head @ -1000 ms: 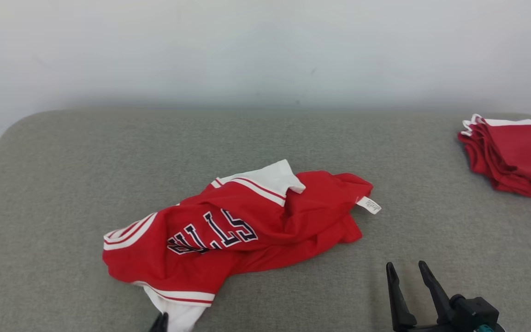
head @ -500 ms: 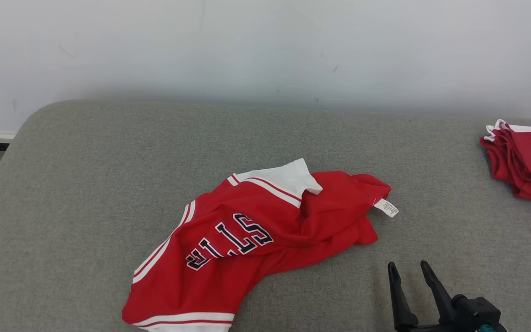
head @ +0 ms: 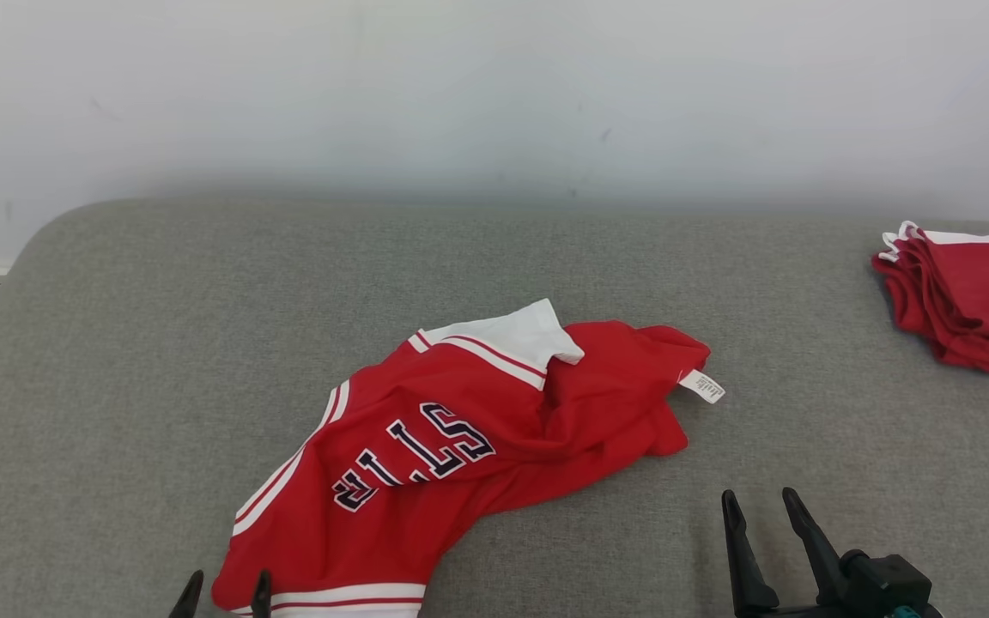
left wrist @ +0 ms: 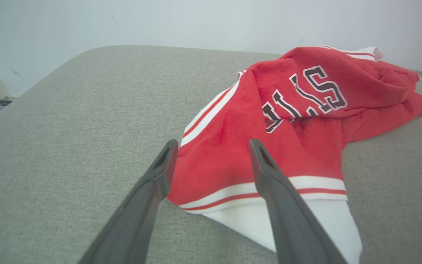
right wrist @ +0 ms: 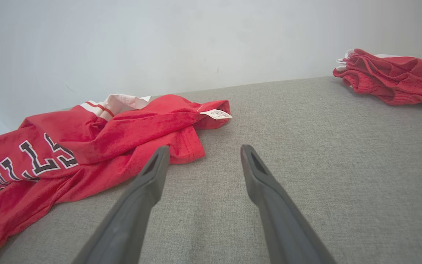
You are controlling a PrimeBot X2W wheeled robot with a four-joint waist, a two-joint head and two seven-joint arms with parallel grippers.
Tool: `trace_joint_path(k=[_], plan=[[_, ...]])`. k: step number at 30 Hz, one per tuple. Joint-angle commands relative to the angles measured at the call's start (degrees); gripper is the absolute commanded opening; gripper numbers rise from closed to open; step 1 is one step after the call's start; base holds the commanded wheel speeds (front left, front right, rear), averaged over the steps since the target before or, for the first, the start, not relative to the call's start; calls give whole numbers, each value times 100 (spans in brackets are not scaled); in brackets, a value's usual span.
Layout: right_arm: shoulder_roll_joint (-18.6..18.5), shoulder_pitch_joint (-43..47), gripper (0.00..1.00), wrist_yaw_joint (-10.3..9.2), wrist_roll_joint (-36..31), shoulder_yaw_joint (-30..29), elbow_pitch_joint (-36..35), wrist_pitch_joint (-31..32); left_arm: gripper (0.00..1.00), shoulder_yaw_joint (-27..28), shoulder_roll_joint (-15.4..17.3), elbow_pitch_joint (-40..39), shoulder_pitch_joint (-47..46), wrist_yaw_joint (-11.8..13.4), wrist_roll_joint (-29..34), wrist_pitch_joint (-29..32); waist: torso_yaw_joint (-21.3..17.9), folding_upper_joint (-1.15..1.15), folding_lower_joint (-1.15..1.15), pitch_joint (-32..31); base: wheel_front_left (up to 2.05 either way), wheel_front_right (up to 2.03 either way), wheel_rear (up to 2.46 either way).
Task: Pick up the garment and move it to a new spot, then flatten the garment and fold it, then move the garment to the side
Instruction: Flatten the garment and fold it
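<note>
One red garment (head: 460, 446), crumpled, centre of the head view, on a grey padded surface (head: 160, 343). White bands with thin red stripes at three edges: one at upper middle of the heap, one along the left edge, one at the bottom edge of the frame. Dark lettering (head: 413, 453) outlined in white across the front, partly lost in a fold. One white label (head: 702, 386) poking out at the heap's right end. One stack (head: 967, 300) of folded red cloth with white trim at far right of the frame, well apart from the garment; number of pieces in it impossible to count. Plain pale wall (head: 494, 86) across the top. Two grippers. Left gripper (head: 230, 577) at the bottom edge, lower left, fingers spread; in the left wrist view, striped hem corner seen between the two fingers, contact with cloth not clear. Right gripper (head: 759, 496) at lower right, fingers spread, holding nothing, over bare grey surface just right of the garment's nearest fold.
</note>
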Motion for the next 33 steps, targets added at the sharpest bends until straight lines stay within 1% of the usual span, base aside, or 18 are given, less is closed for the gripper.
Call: trace_joint_path(k=[1, 4, 5, 12, 19, 20, 21, 22, 27, 33], plan=[[3, 22, 100, -13, 8, 8, -1, -5, 100, 55, 10, 39, -63, 45, -48, -2, -49, 0, 0, 6, 0, 0, 0], [3, 12, 100, -13, 5, 9, -12, -5, 100, 176, 115, 323, -120, 16, -153, 19, -109, 0, 0, 30, 0, 0, 0], [3, -6, 100, -13, -3, 13, -9, -5, 100, 196, 120, 573, -208, -3, -236, 8, -144, 0, 0, 56, 0, 0, 0], [3, -82, 100, -13, -47, 2, 27, -5, 100, 155, -32, 1330, -564, -64, -360, -112, -223, 0, 0, 158, 0, 0, 0], [3, -159, 100, -13, -90, -6, 25, -5, 100, 82, 5, 2247, -1137, -277, -526, -268, -276, 0, 0, 227, 0, 0, 0], [3, -156, 100, -13, -101, -6, 24, -5, 45, 70, 8, 2342, -1210, -303, -546, -300, -286, 0, 0, 227, 0, 0, 0], [4, -158, 100, -13, -102, -17, 23, -5, 28, 50, -17, 2410, -1269, -299, -560, -312, -294, 0, 0, 227, 0, 0, 0], [4, -162, 100, -13, -100, -24, 21, -5, 0, 34, -24, 2477, -1305, -314, -569, -323, -302, 0, 0, 228, 0, 0, 0], [4, -164, 100, -13, -100, -24, 8, -5, 0, -34, 57, 2797, -1574, -371, -582, -430, -348, 0, 0, 236, 0, 0, 0], [4, -200, 100, -13, -120, -36, -18, -5, 0, -101, 134, 2574, -1946, -404, -491, -539, -401, 0, 0, 270, 0, 0, 0]])
